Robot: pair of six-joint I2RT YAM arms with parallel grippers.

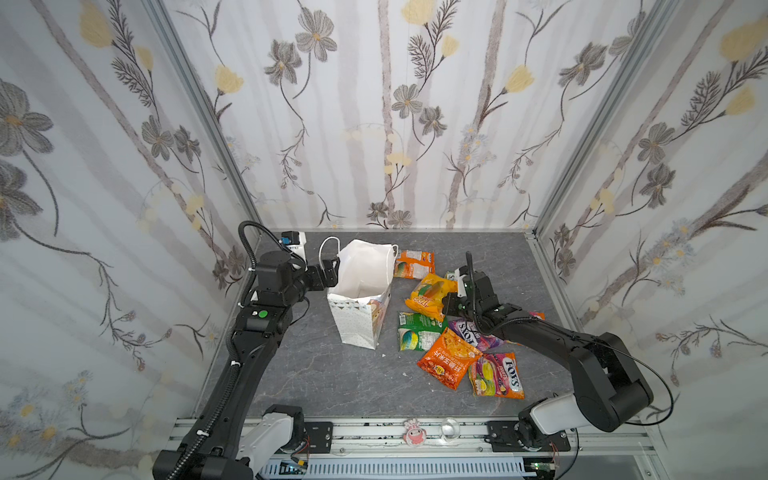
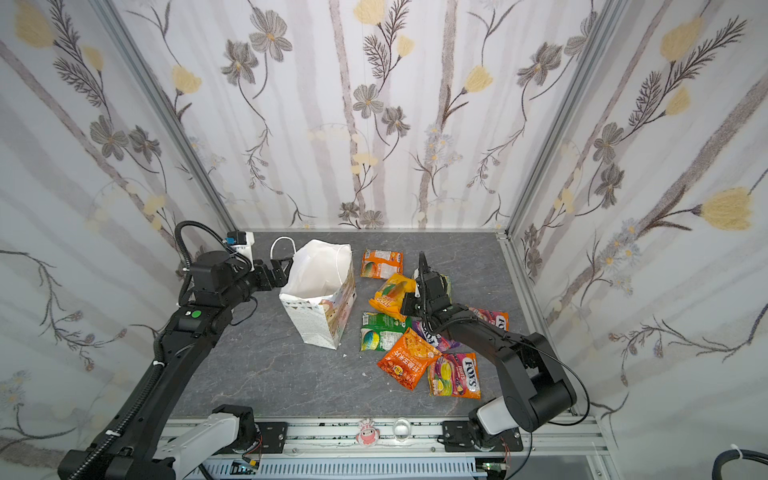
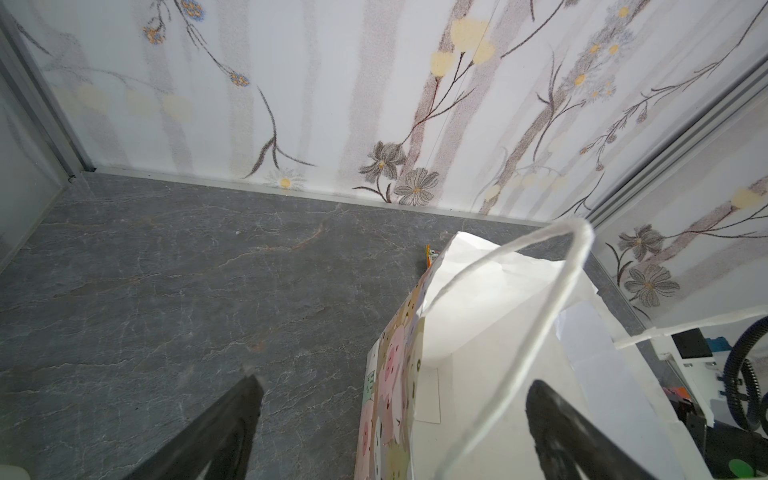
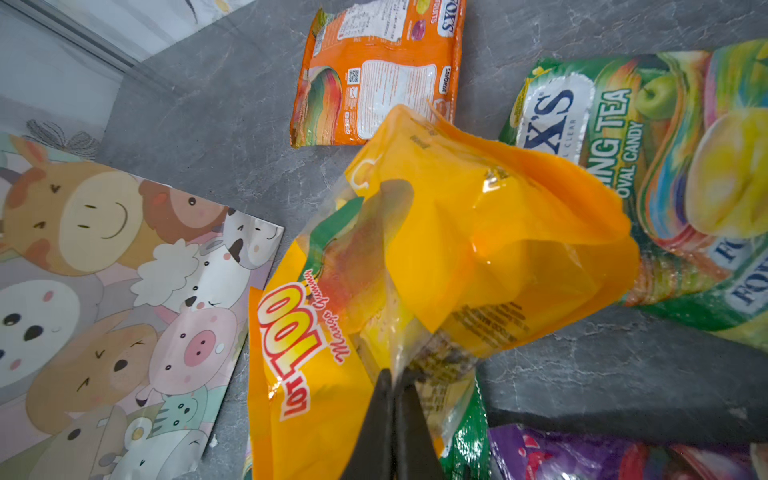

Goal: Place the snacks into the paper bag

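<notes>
My right claw [image 4: 392, 376] is pressed together on a bunched fold of the glossy yellow plastic mango-gummy packet [image 4: 478, 232], near one end. The rest of the packet sags and folds over itself. It looks light, crinkly and slippery, with loose contents that shift, so I judge a flat sealed edge a surer hold than the slick middle.

The packet is near the tall white paper gift bag [image 1: 355, 326], to its right in both top views. The bag stands open-mouthed on the grey stone-patterned desk [image 1: 311, 374]. My left claw [image 3: 395, 381] is spread wide at the bag's rim, gripping nothing. The other bright packets [image 1: 449, 357] lie clustered on the desk beyond.

Only the right wrist view shows the pinch itself. Only the top views show the bag's mouth and the gap to cross together.
</notes>
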